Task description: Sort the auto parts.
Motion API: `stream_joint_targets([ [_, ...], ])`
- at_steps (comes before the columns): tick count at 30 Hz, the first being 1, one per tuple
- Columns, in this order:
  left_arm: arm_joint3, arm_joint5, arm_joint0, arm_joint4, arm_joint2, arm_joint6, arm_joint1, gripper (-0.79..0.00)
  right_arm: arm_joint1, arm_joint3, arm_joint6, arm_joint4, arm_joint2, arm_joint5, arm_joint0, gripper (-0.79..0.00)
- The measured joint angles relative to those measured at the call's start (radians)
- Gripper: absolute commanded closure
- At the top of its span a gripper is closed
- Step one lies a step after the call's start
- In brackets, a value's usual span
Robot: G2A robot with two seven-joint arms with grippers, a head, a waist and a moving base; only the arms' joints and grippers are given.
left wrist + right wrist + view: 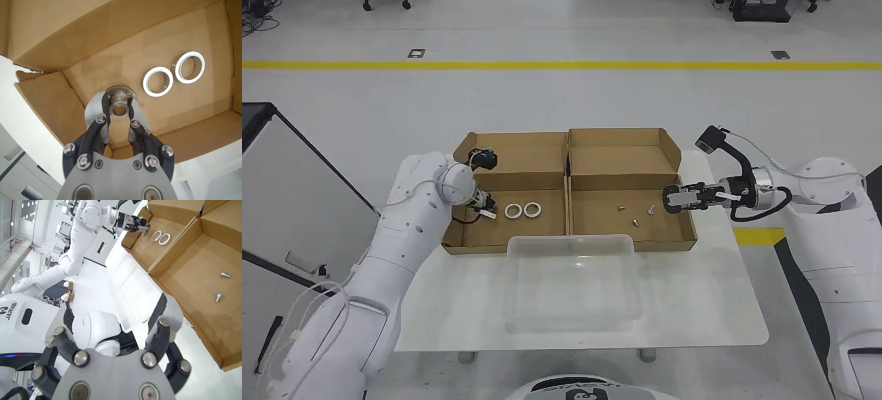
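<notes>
My left gripper [118, 99] is shut on a flanged metal hub [121, 91], held just above the floor of the left cardboard box [507, 155]. Two metal rings [157, 81] [189, 67] lie side by side in that box, close beside the gripper. From above, the left gripper [485, 210] sits at the box's left end, with the rings [522, 211] to its right. My right gripper [115, 304] is open and holds nothing. It hangs at the right edge of the right cardboard box [617, 160], where small bolts [225, 275] [218, 298] lie.
A clear plastic bin [572, 280] stands on the white table in front of the two boxes. Both boxes have raised flaps along their far sides. Bare table [722, 310] lies to the right of the bin.
</notes>
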Motion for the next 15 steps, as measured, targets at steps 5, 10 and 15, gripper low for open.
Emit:
stream_joint_targets([
  [5,0.038,0.001,-0.021,0.007,0.034,-0.007,-0.013,0.000,0.000,0.000,0.000,0.000,0.000,0.000,0.000,-0.785],
  [10,0.068,0.004,-0.034,0.011,0.053,0.000,-0.021,0.000,0.000,0.000,0.000,0.000,0.000,0.000,0.000,-0.785],
  [15,0.098,-0.001,-0.047,0.007,0.065,0.000,-0.029,-0.018,0.000,0.000,0.000,0.000,0.000,0.000,0.000,-0.785],
])
